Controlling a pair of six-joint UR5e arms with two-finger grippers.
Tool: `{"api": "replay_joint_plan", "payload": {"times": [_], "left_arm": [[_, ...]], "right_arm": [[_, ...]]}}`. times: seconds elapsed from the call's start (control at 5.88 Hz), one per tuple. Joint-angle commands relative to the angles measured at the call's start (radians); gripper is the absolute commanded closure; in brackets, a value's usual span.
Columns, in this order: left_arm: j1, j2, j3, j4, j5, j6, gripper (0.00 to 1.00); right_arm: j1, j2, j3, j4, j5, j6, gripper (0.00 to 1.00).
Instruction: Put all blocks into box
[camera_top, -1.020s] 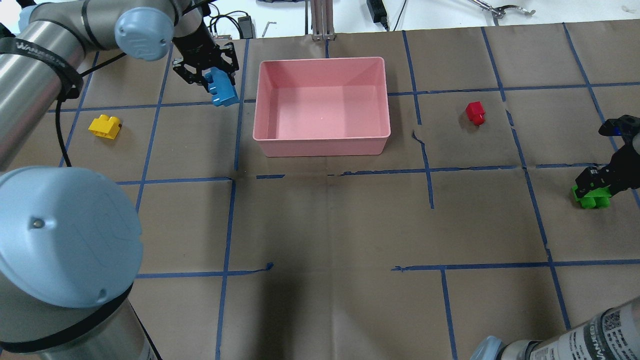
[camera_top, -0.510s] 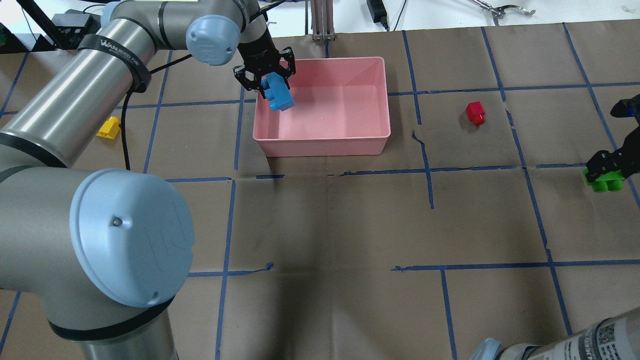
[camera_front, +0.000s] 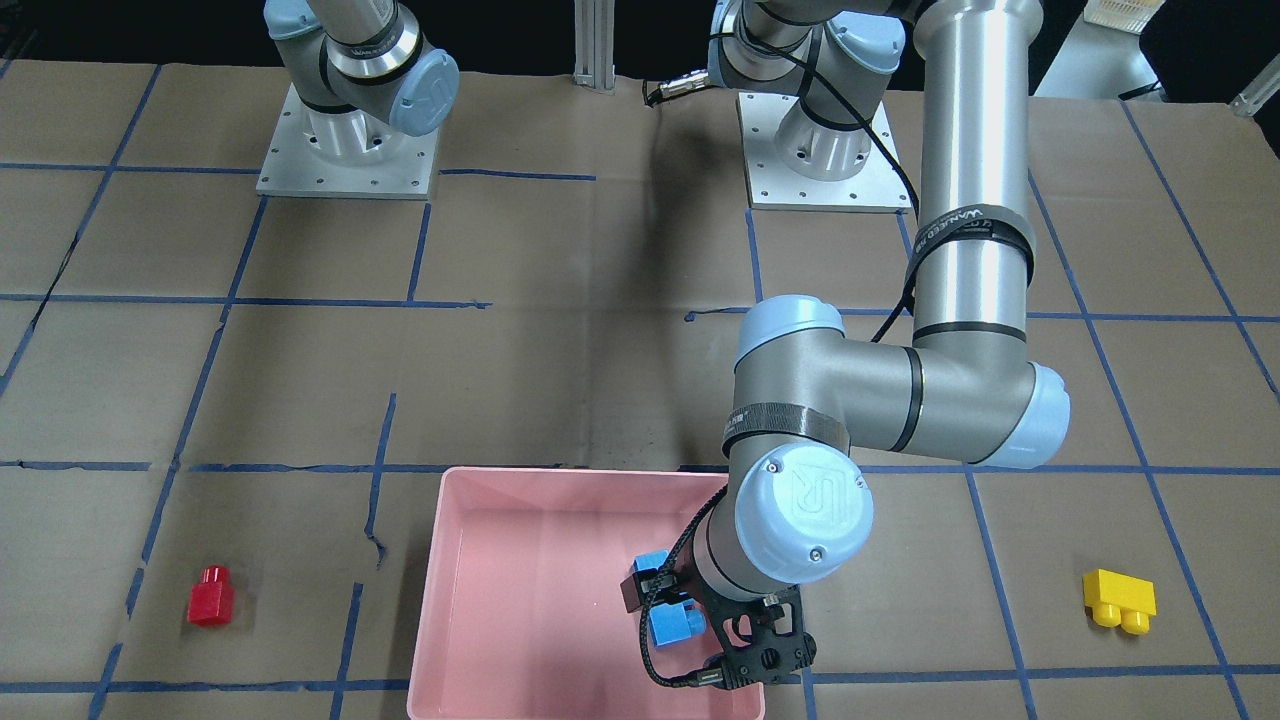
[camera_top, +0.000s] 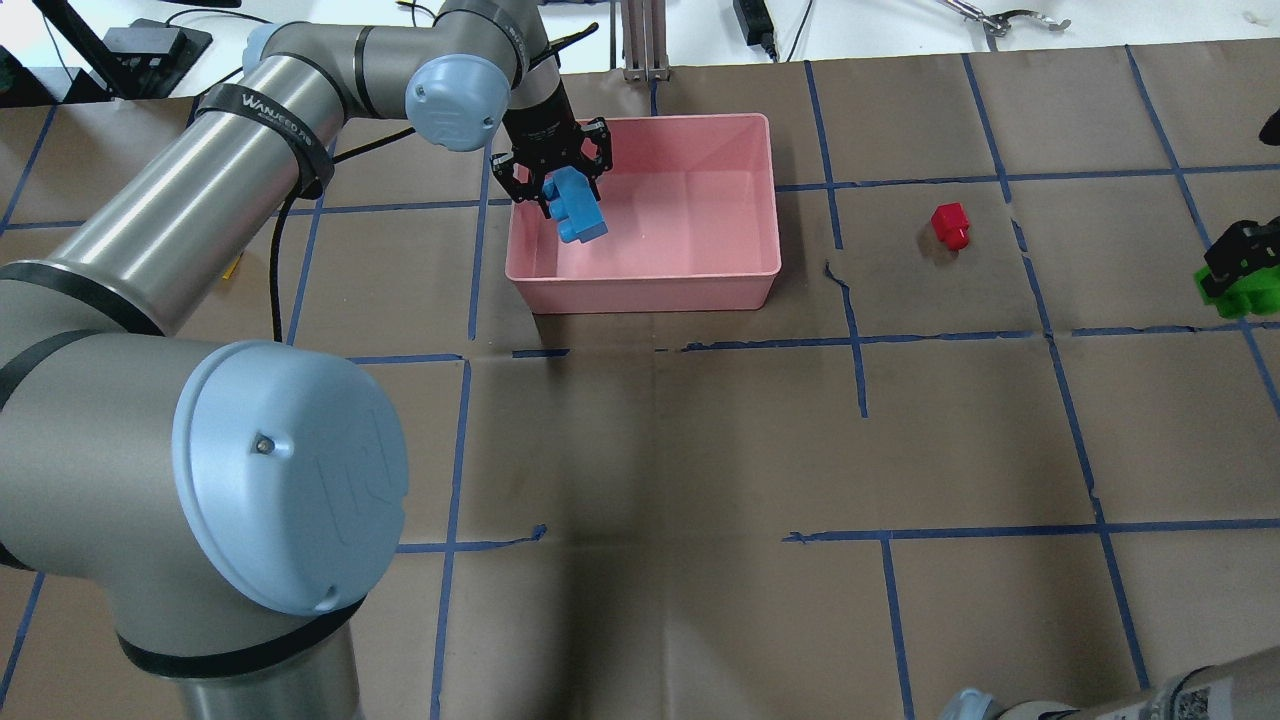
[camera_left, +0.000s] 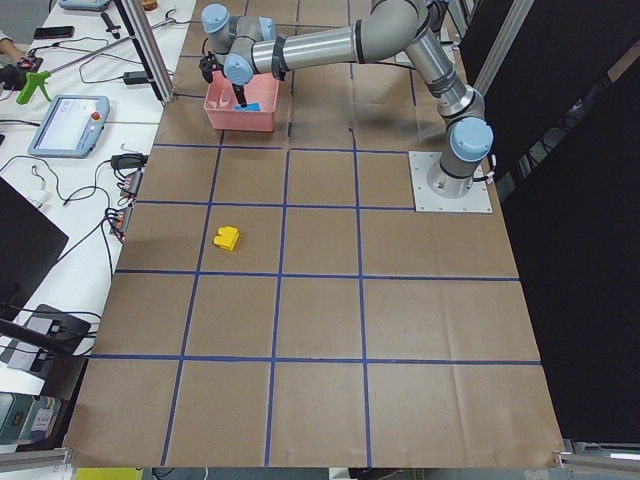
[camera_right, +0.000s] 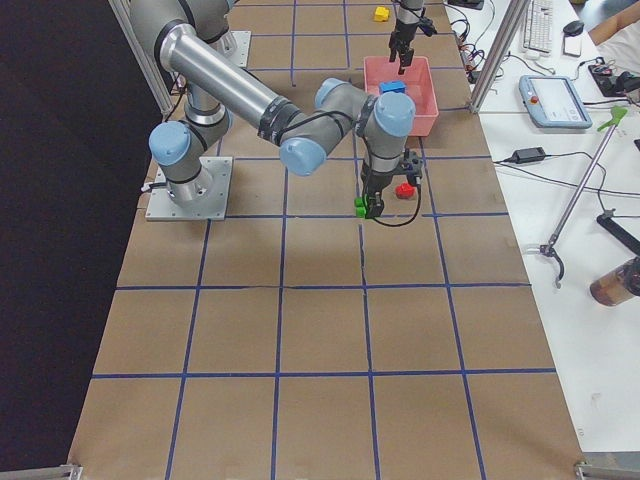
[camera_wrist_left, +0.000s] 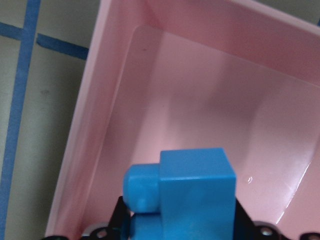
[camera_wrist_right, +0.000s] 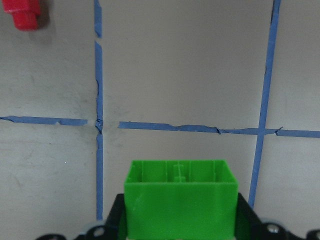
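My left gripper (camera_top: 553, 188) is opening and letting go of the blue three-stud brick (camera_top: 579, 210) above the left part of the pink box (camera_top: 640, 290). The left wrist view shows the blue brick (camera_wrist_left: 192, 190) over the box floor (camera_wrist_left: 200, 100). My right gripper (camera_top: 1240, 262) is shut on the green brick (camera_top: 1236, 290) and holds it above the table at the far right. The green brick fills the bottom of the right wrist view (camera_wrist_right: 180, 200). The red brick (camera_top: 951, 225) lies right of the box. The yellow brick (camera_front: 1120, 597) lies on the table left of the box, mostly hidden by my left arm in the overhead view.
Brown paper with blue tape lines covers the table (camera_top: 660, 450). My left arm (camera_top: 250, 150) stretches over the table's left side. Cables and tools lie beyond the far edge (camera_top: 760, 25). The two arm bases (camera_front: 345, 150) stand at the robot's side.
My left gripper carried the blue brick rightward, from left of the box to over its left part. My right gripper moved the green brick farther away along the right edge.
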Motion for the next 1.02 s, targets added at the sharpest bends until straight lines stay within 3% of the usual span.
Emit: {"api": "replay_joint_plan", "payload": {"times": [0.0,0.34,0.51,0.85], "left_arm": [[0.053,0.07,0.006,0.0,0.01,0.013,0.01],[0.233,0.109,-0.026,-0.028,0.002,0.12,0.01],[0.298,0.121,-0.063,-0.025,0.01,0.302,0.02],[0.476,0.126,-0.145,-0.008,0.01,0.641,0.02]], "right_arm": [[0.175,0.003,-0.114,0.095,0.001,0.199,0.79],[0.391,0.012,-0.118,0.074,0.004,0.482,0.79],[0.499,0.065,-0.163,0.042,0.004,0.613,0.79],[0.684,0.287,-0.399,0.043,0.048,0.816,0.79]]}}
